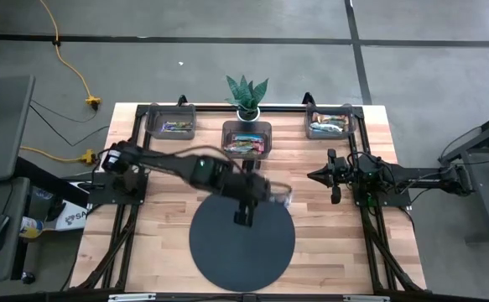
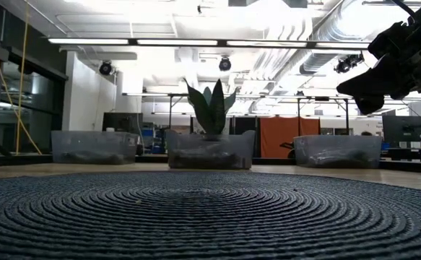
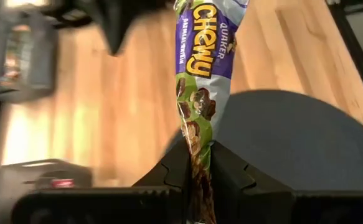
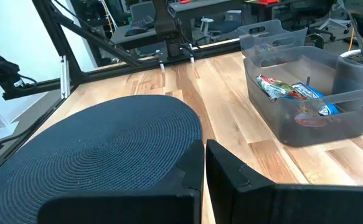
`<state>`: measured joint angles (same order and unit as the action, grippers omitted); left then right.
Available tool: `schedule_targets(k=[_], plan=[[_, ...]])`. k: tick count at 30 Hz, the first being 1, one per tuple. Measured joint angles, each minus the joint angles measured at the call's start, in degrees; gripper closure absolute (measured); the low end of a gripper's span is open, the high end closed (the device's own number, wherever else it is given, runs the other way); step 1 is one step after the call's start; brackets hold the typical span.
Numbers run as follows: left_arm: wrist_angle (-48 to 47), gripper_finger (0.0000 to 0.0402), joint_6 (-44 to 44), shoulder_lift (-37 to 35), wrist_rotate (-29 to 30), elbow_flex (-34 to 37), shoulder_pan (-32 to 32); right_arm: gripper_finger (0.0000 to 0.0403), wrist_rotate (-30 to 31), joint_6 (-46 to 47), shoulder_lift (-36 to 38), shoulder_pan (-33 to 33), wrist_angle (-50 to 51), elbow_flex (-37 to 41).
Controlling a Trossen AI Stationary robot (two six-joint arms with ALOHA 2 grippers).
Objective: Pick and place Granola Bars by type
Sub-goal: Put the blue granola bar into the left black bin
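Bar pinched at one end by left claw, hanging over the mat edge.
Light, limp, slick foil w/ soft bar inside; end-seam grip lets it swing, so mid-body hold is prob safer. Past the claw: three bins w/ sorted bars. Right claw, well off to the side, nearly closed, empty.

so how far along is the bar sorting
Nearly done, it seems. Bars already lie in the left bin, middle bin and right bin. The left gripper holds one Chewy bar above the mat, which looks bare. Only binning it remains.
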<state>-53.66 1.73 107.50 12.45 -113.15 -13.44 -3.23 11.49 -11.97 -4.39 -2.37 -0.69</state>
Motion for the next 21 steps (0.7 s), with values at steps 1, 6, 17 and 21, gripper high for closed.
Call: schedule_targets(k=[1,6,17,21], plan=[[-1.2,0.0364,0.6,0.0,0.0,-1.7,0.8,0.0402,0.0,0.0,0.0,0.0,0.0,0.0],[-10.1,0.0364,3.0,0.0,0.1,-9.7,5.8,0.0402,0.0,0.0,0.0,0.0,0.0,0.0],[-17.0,0.0364,7.6,-5.1,-11.5,-15.9,20.3,0.0402,0.0,0.0,0.0,0.0,0.0,0.0],[-17.3,0.0364,8.7,-7.9,-18.4,-15.9,27.1,0.0402,0.0,0.0,0.0,0.0,0.0,0.0]])
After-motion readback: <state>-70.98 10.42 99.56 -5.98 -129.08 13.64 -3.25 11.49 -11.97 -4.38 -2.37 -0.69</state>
